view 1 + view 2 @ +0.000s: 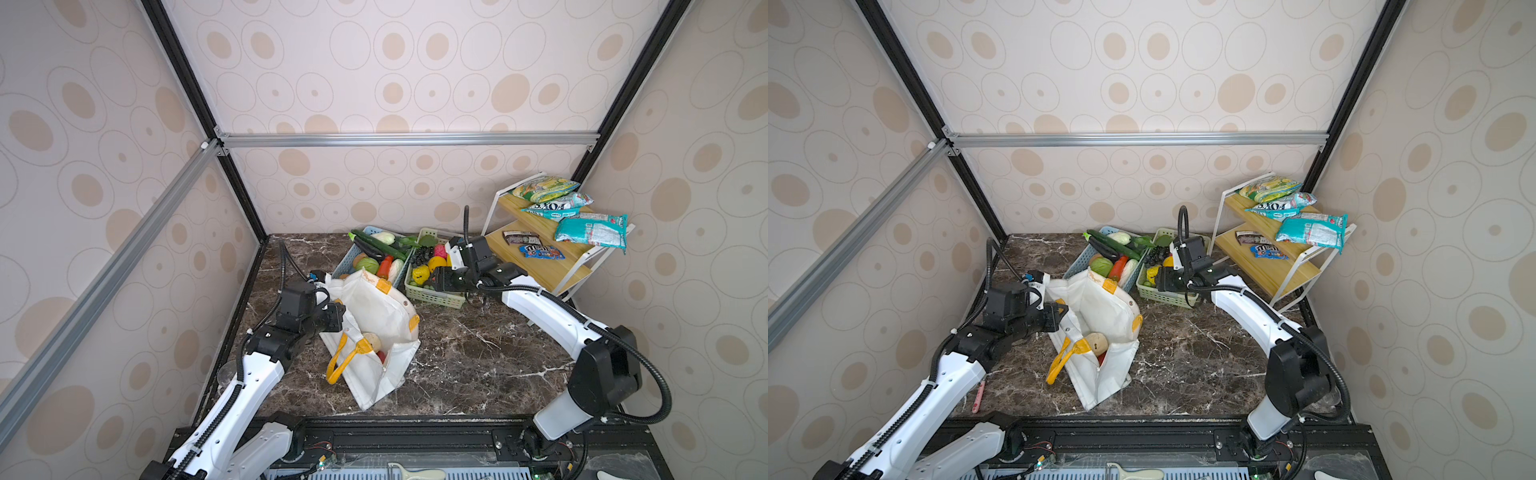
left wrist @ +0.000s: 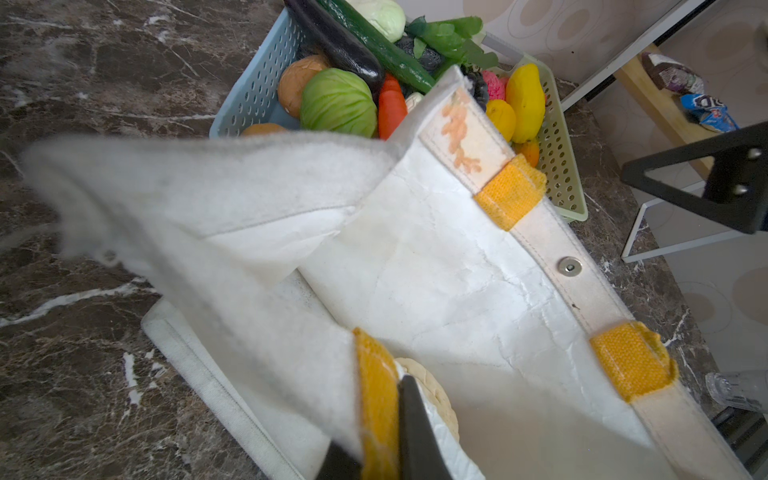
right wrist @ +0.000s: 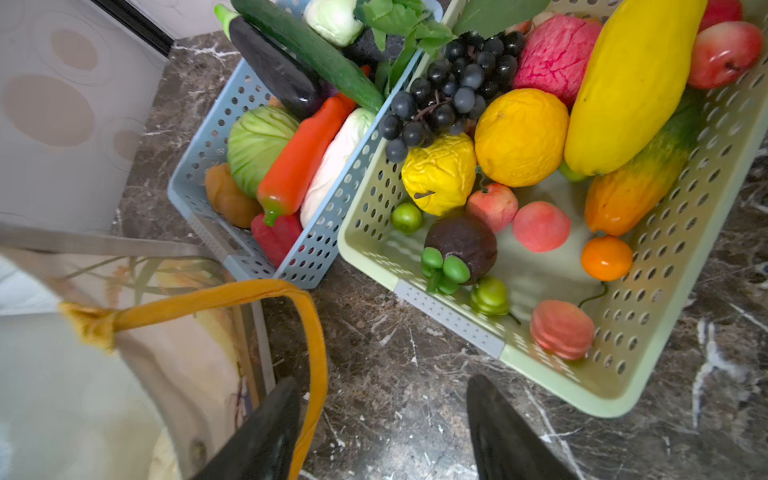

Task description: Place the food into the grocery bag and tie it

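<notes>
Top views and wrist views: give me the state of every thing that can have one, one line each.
grocery bag: slumped, mouth open, not tied, food inside.
snap button: unfastened.
yellow handle: hanging loose, untied.
left claw: shut on the bag's rim.
right claw: open, holding nothing.
green basket: upright, holding fruit.
blue basket: upright, filled with vegetables.

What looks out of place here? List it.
A pink stick-like thing lies alone at the table's left edge. A teal packet droops over the shelf's edge. Nothing looks spilled.
</notes>
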Controlling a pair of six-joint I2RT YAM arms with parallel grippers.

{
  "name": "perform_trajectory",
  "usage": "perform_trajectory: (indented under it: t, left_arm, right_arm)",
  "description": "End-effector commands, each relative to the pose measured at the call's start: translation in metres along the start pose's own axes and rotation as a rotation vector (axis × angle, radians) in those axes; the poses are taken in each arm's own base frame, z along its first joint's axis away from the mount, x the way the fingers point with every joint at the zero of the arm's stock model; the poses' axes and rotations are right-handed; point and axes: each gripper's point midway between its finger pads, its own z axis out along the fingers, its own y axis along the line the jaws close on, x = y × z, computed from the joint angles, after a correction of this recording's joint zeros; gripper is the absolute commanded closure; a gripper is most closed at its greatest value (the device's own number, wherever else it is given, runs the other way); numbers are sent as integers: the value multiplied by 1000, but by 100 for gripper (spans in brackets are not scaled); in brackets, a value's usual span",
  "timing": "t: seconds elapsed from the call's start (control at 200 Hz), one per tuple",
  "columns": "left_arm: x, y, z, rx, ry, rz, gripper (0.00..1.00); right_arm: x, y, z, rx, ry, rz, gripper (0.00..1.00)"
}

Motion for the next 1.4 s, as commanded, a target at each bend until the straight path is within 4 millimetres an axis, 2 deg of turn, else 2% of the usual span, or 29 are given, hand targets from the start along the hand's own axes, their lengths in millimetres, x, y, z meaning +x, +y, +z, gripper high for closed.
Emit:
perform_trajectory:
  t: [0.0,0.195,0.485,0.67,0.815,1.15,1.391]
  left_arm:
    - [-28,-11,-12,26,-92,41,100]
    - [-22,-8,-10,17,-75,40,100]
    - [-15,-4,-4,4,-43,35,100]
    - [-14,-2,2,-3,-22,36,100]
    - [-11,-1,5,-10,-6,33,100]
    - [-8,2,9,-17,6,20,100]
    - [-10,2,9,-21,9,21,100]
  right_arm:
    - [-14,-13,12,86,-15,-38,36]
    - [-28,-21,37,156,1,-66,35]
    - [-34,-24,81,172,35,-55,31]
    - [-38,-27,100,212,38,-88,28]
    - [-33,-25,111,228,55,-109,27]
    - [-15,-9,124,150,117,-106,55]
    - [-7,-5,134,119,184,-96,59]
